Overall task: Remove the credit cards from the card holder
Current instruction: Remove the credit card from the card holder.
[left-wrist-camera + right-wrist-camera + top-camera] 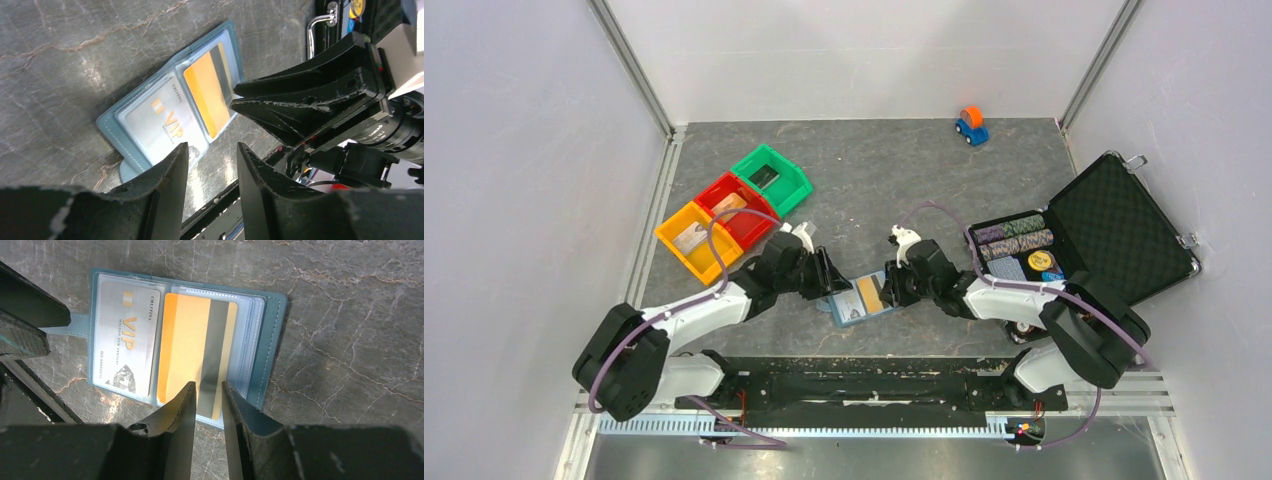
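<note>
Blue on the outside, the card holder (272, 340) lies open and flat on the grey table (874, 180). It is near the front edge, between my two claws. Two credit cards sit in its clear pockets. The silver VIP card (125, 340) is on the side by my left arm. The gold card (187, 340), with a dark stripe, is on the side by my right arm.

My right claw (208, 385) is at the near edge of the gold card, right at the stripe. Its fingers are just a little way apart, and I can see the stripe in the gap. It has hold of nothing.

My left claw (212, 150) is by the corner of the holder next to the silver card. It is about half open, with nothing in it.

Off to my right, a black case (1114, 225) stands open with poker chips (1014, 240) inside. On my left sit a yellow bin (689, 240), a red bin (734, 205) and a green bin (774, 178). A little toy car (970, 125) is far back.
</note>
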`<state>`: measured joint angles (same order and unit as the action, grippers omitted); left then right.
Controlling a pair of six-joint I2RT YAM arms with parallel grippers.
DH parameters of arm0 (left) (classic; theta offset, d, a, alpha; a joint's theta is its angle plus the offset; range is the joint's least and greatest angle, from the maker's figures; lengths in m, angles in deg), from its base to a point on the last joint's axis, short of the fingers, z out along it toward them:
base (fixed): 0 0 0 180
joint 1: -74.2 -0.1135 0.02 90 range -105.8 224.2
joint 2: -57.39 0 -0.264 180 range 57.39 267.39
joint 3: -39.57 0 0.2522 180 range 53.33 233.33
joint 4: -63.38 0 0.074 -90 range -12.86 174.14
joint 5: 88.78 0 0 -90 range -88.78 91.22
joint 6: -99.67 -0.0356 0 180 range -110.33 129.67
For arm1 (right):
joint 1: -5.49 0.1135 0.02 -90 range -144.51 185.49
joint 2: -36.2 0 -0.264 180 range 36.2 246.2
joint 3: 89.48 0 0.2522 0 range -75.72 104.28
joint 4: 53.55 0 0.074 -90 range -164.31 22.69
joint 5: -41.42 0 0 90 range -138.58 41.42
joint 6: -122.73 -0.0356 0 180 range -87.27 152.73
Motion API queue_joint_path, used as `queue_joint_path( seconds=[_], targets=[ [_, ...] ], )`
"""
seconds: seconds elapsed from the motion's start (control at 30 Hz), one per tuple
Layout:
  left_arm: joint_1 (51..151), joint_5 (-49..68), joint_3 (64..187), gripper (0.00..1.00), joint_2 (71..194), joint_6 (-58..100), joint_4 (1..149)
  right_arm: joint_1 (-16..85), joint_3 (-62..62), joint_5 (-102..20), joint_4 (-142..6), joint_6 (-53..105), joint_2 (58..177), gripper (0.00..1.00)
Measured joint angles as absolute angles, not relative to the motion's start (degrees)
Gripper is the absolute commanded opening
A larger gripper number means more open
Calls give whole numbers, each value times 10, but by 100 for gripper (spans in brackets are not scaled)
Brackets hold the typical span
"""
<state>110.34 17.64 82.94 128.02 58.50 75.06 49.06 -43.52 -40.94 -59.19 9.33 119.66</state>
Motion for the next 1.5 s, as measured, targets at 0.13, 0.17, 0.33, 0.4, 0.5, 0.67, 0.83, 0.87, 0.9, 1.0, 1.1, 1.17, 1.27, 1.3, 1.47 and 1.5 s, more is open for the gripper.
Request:
queue_joint_path(
  seconds=[0.13, 0.17, 0.33, 0.4, 0.5, 0.67, 0.83, 0.87, 0.9, 1.0, 1.1, 1.17, 1.27, 1.3, 1.47, 1.5],
  targets=[
    [1108, 182, 829, 50, 1295, 595, 718, 489, -463, -409, -557, 78, 1184, 28],
    [1111, 182, 828, 50, 1299, 598, 708, 488, -472, -409, -550, 74, 1179, 28],
    [1124, 182, 823, 50, 1327, 605, 673, 488, -503, -404, -516, 50, 1163, 28],
    [1133, 182, 822, 50, 1345, 609, 658, 488, -514, -401, -500, 38, 1160, 27],
    [1146, 180, 821, 50, 1369, 611, 640, 487, -522, -397, -487, 27, 1159, 27],
    [1160, 162, 805, 50, 1388, 617, 606, 488, -528, -393, -479, 17, 1157, 28],
    [1161, 148, 787, 50, 1405, 632, 566, 488, -532, -393, -476, 11, 1154, 27],
    [1161, 147, 785, 49, 1408, 634, 555, 488, -533, -393, -476, 10, 1154, 27],
    [1161, 146, 782, 49, 1412, 637, 542, 488, -533, -393, -476, 9, 1154, 27],
    [1161, 147, 778, 47, 1429, 646, 508, 488, -535, -393, -472, 6, 1154, 27],
    [1163, 149, 777, 45, 1450, 657, 480, 488, -535, -392, -472, 5, 1154, 27],
    [1165, 150, 777, 44, 1460, 662, 465, 488, -535, -392, -472, 3, 1154, 27],
    [1167, 151, 777, 43, 1466, 662, 455, 488, -535, -392, -472, 2, 1154, 27],
    [1168, 151, 776, 43, 1468, 662, 452, 488, -535, -392, -472, 2, 1154, 27],
    [1171, 153, 776, 40, 1488, 674, 426, 488, -535, -392, -472, 1, 1154, 27],
    [1171, 153, 776, 39, 1492, 679, 422, 488, -535, -391, -472, 0, 1154, 27]
  ],
)
